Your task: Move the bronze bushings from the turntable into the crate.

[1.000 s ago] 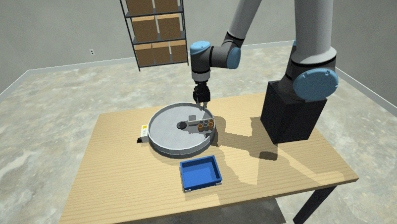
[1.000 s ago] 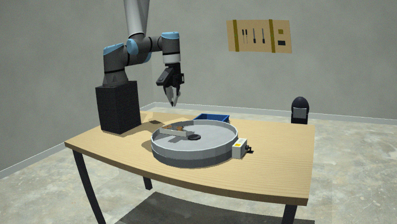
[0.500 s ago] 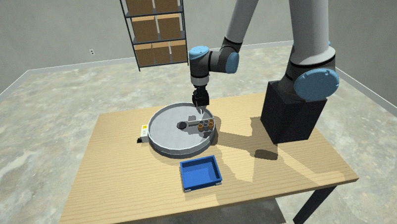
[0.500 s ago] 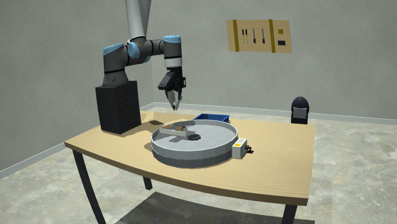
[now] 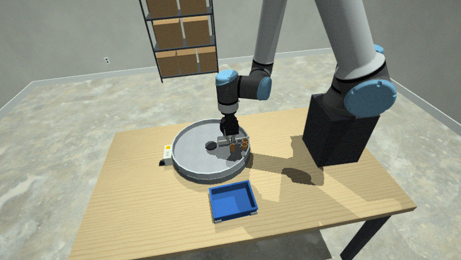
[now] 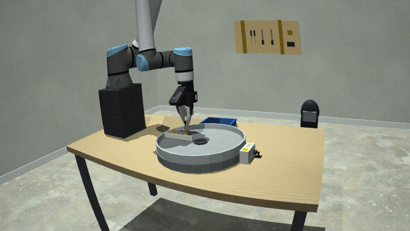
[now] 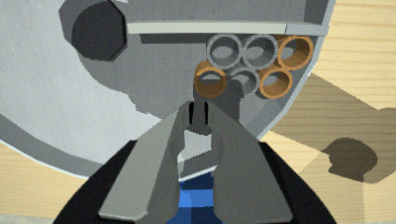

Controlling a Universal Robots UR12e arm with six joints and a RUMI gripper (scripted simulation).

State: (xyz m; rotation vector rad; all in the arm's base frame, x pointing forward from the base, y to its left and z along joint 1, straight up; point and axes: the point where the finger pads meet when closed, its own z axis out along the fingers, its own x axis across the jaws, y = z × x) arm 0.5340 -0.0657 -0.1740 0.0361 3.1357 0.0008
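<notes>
nothing seems moved so far: three bronze bushings (image 5: pixel 232 148) (image 7: pixel 210 81) share the turntable (image 5: pixel 193 150) (image 6: pixel 201 159) (image 7: pixel 99 119) with three steel ones (image 5: pixel 239 141) (image 7: pixel 224 52), the blue crate (image 5: pixel 234 201) (image 6: pixel 219 120) (image 7: pixel 195 198) on its near side holds none, and the gripper (image 5: pixel 230 142) (image 6: pixel 186 124) (image 7: pixel 199 103) hovers above with narrow, bare jaws.

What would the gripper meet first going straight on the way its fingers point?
Probably the grey turntable floor beside the nearest bronze bushing; depth is unclear, so the gripper might clip that bushing.
</notes>
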